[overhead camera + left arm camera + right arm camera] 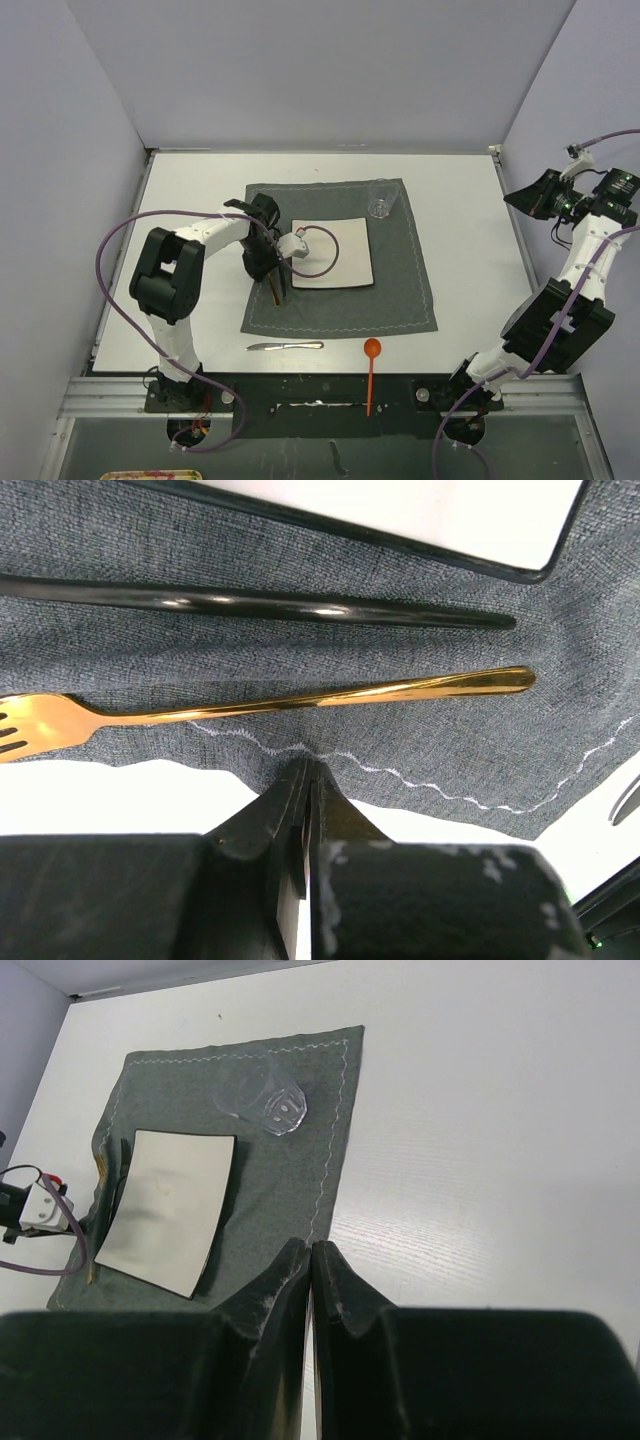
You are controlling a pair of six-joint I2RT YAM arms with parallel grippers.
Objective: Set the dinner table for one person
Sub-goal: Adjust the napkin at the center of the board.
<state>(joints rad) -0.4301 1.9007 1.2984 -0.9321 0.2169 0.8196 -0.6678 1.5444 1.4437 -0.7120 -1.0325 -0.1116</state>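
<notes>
Two grippers: both are seen clenched, jaws pressed together, nothing grasped.
Left gripper: poised over the left part of the placemat, beside the fork.
Placemat: dark grey, spread over the middle of the tabletop.
Fork: gold, laid flat on the placemat near its stitched left edge.
Black utensil: laid between fork and plate, parallel to both.
Plate: square, off-white, set on the placemat; only its bare face is shown.
Knife: silver, laid on the bare tabletop just in front of the placemat.
Spoon: orange, bowl at the near edge of the tabletop, handle across the dark rail.
Glass: clear, stood near the far right corner of the placemat; its base is seen through the wall.
Tabletop: large, white, found beneath everything listed.
Right gripper: raised at the right side, well apart from the setting.
</notes>
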